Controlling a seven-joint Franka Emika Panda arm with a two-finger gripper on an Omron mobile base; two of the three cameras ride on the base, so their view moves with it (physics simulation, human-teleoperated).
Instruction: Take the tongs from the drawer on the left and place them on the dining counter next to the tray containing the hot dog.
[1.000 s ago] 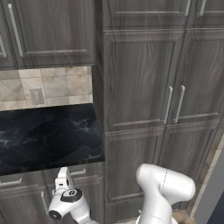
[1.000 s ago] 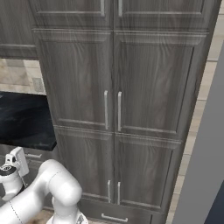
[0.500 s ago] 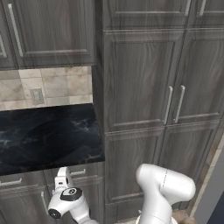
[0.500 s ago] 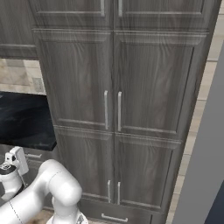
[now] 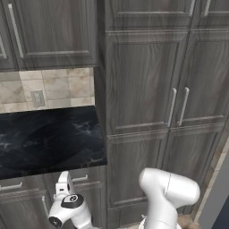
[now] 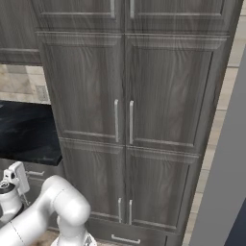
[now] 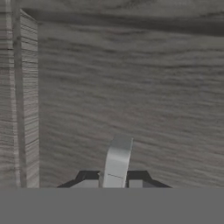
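My pincer point(image 7: 115, 183) sits right up against the shallow drawer with the dark grey-brown wood-grain front point(image 7: 131, 87). In the hand view its short silver bar handle point(image 7: 117, 161) rises between my two dark finger tips point(image 7: 86, 177), which stand close on either side of it; I cannot tell whether the pads actually press the metal. The drawer front around it is flat, streaked with fine horizontal grain, and a narrow vertical seam runs down its left side.

From the left base view my hand point(image 5: 65, 197) hangs low, just under the front edge of the glossy black, white-veined bench point(image 5: 44, 138), level with the drawer point(image 5: 82, 181) and its handle point(image 5: 79, 178). The right base view shows the same hand point(image 6: 13, 180) at the far left, beside the drawer's handle point(image 6: 34, 173).

Beyond the bench is a beige tile backsplash point(image 5: 49, 87) with a small wall outlet point(image 5: 37, 97). To the right stand tall wood-grain cabinet doors with long silver handles point(image 6: 122, 122).

Compared with a second ago, my hand has crept slightly lower; the drawer looks shut as before.
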